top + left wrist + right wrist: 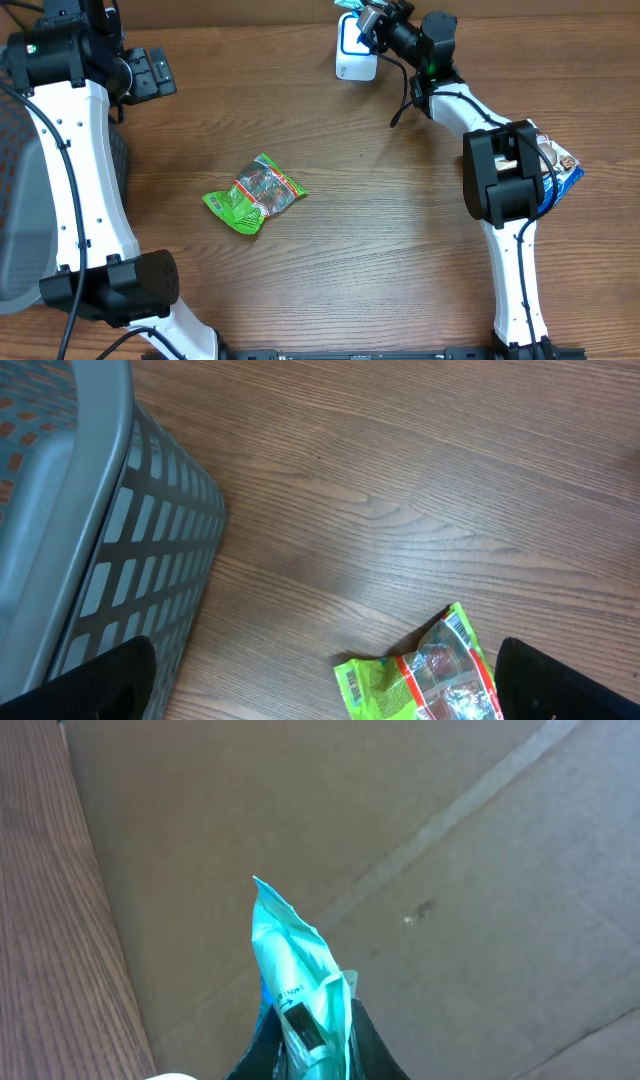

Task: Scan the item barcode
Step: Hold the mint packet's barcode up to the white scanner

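My right gripper is at the table's far edge, shut on a teal packet. The packet stands up between the black fingers, pinched into a fold, with a small black printed patch facing the camera. Just below it in the overhead view stands the white scanner with its blue face. A green and red snack packet lies flat mid-table. It also shows in the left wrist view as the green packet, low between the wide-apart fingers of my open left gripper, which hovers above the table at the far left.
A grey slatted basket stands at the left edge, close under the left arm. A blue and white packet lies at the right, partly under the right arm. A brown cardboard wall rises behind the table's far edge.
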